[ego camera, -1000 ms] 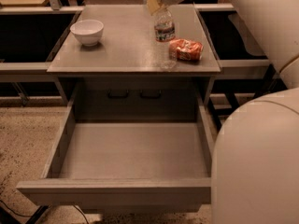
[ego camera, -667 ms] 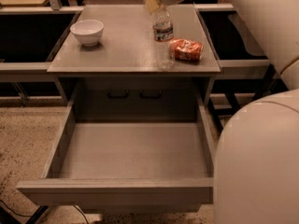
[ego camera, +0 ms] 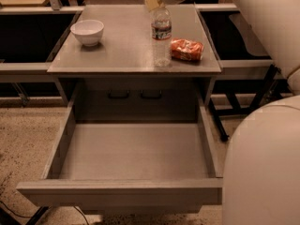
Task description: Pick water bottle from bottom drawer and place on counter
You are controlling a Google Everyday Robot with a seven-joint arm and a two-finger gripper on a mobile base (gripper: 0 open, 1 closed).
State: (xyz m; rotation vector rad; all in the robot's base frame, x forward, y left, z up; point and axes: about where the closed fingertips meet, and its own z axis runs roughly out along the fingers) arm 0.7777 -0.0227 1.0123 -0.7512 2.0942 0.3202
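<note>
Water bottle (ego camera: 161, 36) is standing upright on the counter (ego camera: 126, 50), and the scene is reading from near to far as follows. Closest, the bottom drawer (ego camera: 119, 193) is hanging fully pulled out, its plain front panel running across the lower view and its tall sides framing a wide, bare grey floor with open room above it. At the right, the robot's rounded white body (ego camera: 265, 168) is crowding the drawer's right front corner. Behind the drawer, two smaller drawer fronts with dark handles (ego camera: 134, 95) are sitting in shadow under the counter's front edge. On the counter, the bottle is resting in the right half, fairly near that front edge, with an orange packet (ego camera: 187, 49) lying just beside it on its right and not clearly touching it. A white bowl (ego camera: 87, 31) is sitting well apart near the left edge, leaving a broad free strip of counter between them. The bottle is showing clear and see-through, with a label band round its upper middle; its cap is being hidden. At the far edge, the gripper (ego camera: 154, 1) is hanging right at the bottle's top, reaching in from the white arm (ego camera: 262, 18); it is clasping the bottle.
</note>
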